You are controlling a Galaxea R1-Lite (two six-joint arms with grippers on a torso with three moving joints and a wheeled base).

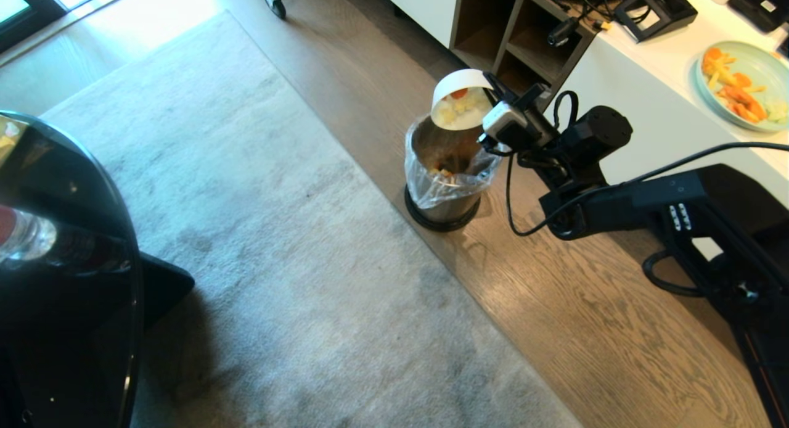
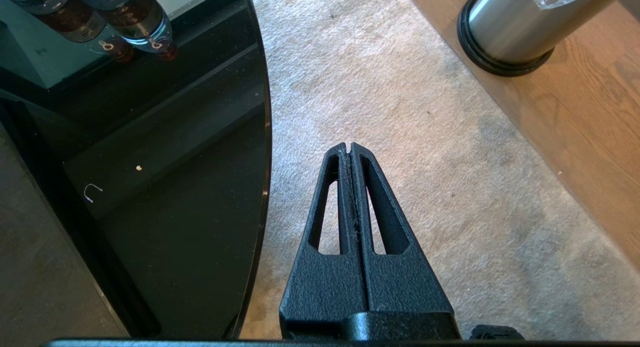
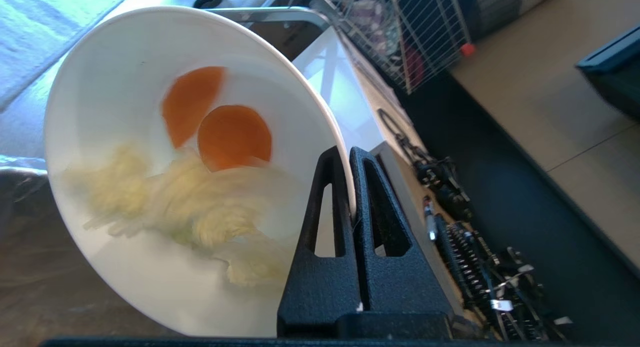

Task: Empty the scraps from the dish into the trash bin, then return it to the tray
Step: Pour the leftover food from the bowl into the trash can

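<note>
The right tool is pinching the rim of the dish with fingers closed tight, holding it tipped steeply over the mouth of the trash bin, which is standing just below the tool on the floor. The scraps are clinging inside the dish, so emptying appears to be under way; next it likely needs more tilt or a shake. The right arm is reaching out with its wrist rolled. The left tool is hanging closed and empty, well apart, over the rug.
</note>
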